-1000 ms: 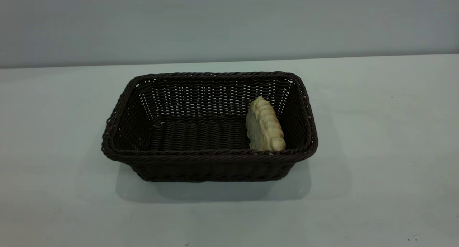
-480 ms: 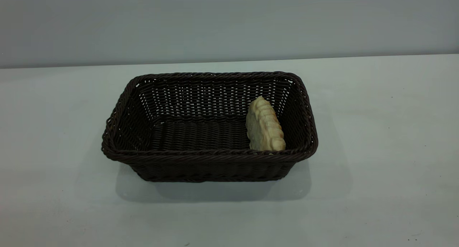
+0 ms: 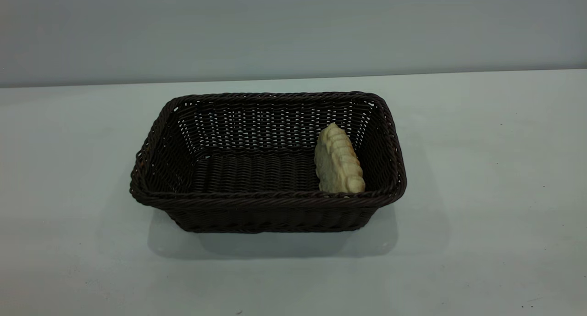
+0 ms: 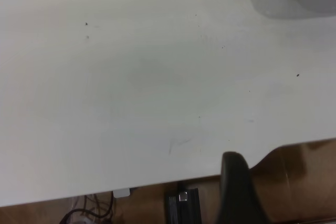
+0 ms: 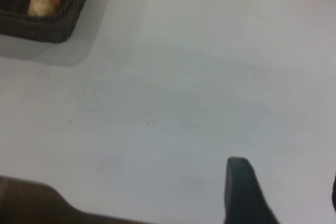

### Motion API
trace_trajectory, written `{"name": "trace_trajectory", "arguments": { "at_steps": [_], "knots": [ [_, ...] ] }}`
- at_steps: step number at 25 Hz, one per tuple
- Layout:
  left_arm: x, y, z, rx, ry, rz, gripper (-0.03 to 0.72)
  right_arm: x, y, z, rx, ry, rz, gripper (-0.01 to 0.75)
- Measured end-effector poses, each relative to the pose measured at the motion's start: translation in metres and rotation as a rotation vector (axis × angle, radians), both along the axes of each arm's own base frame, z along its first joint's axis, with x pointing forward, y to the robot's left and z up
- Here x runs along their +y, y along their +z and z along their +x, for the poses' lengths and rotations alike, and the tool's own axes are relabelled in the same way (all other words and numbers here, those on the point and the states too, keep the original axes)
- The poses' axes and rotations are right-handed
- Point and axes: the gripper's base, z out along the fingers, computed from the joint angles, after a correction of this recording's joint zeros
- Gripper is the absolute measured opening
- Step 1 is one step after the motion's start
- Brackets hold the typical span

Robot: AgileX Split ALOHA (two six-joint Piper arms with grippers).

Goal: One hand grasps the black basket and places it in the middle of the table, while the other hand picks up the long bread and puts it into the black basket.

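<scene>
On table [image 3: 481,192] | black basket [image 3: 268,201] | holds long bread [image 3: 338,160]

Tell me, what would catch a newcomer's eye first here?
The black basket, sitting mid-table on the plain white table. Inside it, the long bread leans against the right-hand wall. Neither arm shows in the exterior view; each wrist view shows a dark finger near the table's edge.

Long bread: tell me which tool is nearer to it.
Right, probably. The long bread lies at the black basket's right end, and the right tool sees it across bare table; the left tool sees only a basket corner, no bread.
</scene>
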Motion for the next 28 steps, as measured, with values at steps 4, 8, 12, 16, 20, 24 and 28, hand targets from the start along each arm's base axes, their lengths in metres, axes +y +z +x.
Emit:
{"name": "trace_trajectory", "arguments": {
  "at_steps": [4,8,12,16,20,24,28],
  "knots": [
    [0.000,0.000,0.000,0.000,0.000,0.000,0.517,0.000,0.000,0.000,0.000,0.000,-0.001,0.383],
    [0.000,0.000,0.000,0.000,0.000,0.000,0.517,0.000,0.000,0.000,0.000,0.000,-0.001,0.383],
    [0.000,0.000,0.000,0.000,0.000,0.000,0.517,0.000,0.000,0.000,0.000,0.000,-0.001,0.383],
    [0.000,0.000,-0.001,-0.009,0.002,-0.002,0.517,0.000,0.000,0.000,0.000,-0.007,-0.001,0.383],
    [0.002,0.000,-0.010,-0.072,0.087,-0.013,0.517,-0.001,0.000,-0.001,-0.001,-0.093,-0.001,0.383],
    [0.003,0.000,-0.023,-0.162,0.185,-0.019,0.517,-0.002,0.000,-0.001,-0.001,-0.172,-0.001,0.383],
    [0.002,-0.001,-0.029,-0.197,0.212,-0.020,0.517,-0.002,0.000,-0.001,-0.001,-0.180,-0.001,0.383]
  ]
}}
